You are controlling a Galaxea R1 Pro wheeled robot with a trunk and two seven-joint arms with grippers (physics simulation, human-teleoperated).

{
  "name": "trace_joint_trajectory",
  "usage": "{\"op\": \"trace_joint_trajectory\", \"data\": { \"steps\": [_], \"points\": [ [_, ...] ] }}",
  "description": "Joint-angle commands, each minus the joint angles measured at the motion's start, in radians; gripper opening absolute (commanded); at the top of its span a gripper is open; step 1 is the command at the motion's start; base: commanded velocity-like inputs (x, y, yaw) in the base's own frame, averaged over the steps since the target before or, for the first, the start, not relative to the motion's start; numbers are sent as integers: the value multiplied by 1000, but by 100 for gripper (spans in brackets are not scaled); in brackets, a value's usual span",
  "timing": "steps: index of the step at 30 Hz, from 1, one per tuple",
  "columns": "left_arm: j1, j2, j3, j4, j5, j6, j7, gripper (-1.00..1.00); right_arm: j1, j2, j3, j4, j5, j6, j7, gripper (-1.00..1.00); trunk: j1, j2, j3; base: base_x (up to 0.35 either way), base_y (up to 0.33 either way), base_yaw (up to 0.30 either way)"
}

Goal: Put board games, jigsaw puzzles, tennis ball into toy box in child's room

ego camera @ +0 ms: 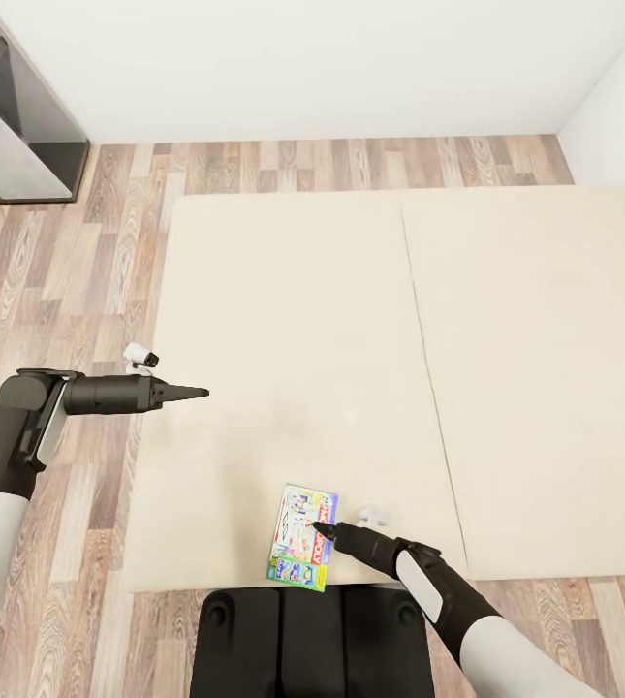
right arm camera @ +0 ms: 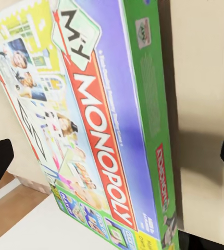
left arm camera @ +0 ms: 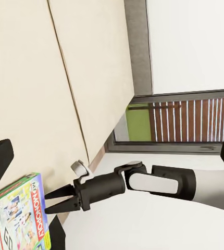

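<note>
A colourful Monopoly board game box (ego camera: 298,553) lies flat on the cream bed (ego camera: 293,310), close to its near edge. My right gripper (ego camera: 320,528) hovers just over the box's right side with its fingers apart and nothing held. The box lid (right arm camera: 91,130) shows close up in the right wrist view, between the spread fingertips. My left gripper (ego camera: 201,393) hangs open and empty above the bed's left part, well away from the box. In the left wrist view the box (left arm camera: 15,219) and the right gripper (left arm camera: 48,203) appear side by side.
The bed is two cream mattress halves with a seam (ego camera: 428,368) between them. Wooden floor (ego camera: 79,271) surrounds the bed. A grey shelf unit (ego camera: 12,126) stands at the far left against the white wall. My dark base (ego camera: 302,640) sits at the bed's near edge.
</note>
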Motion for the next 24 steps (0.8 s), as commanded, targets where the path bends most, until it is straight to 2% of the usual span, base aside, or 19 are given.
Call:
{"op": "trace_joint_trajectory", "data": {
  "steps": [1, 18, 24],
  "points": [
    [0, 0, -1, 0, 0, 11, -4, 100, 0, 0, 2, 0, -8, 6, 0, 100, 1, -1, -1, 0, 0, 0],
    [0, 0, 0, 0, 0, 11, -3, 100, -2, 15, 2, -7, -6, 10, 0, 100, 1, -1, -1, 0, 0, 0],
    [0, 0, -1, 0, 0, 11, -2, 100, -3, 31, 3, -9, -6, 11, 1, 100, 1, -1, -1, 0, 0, 0]
  ]
}}
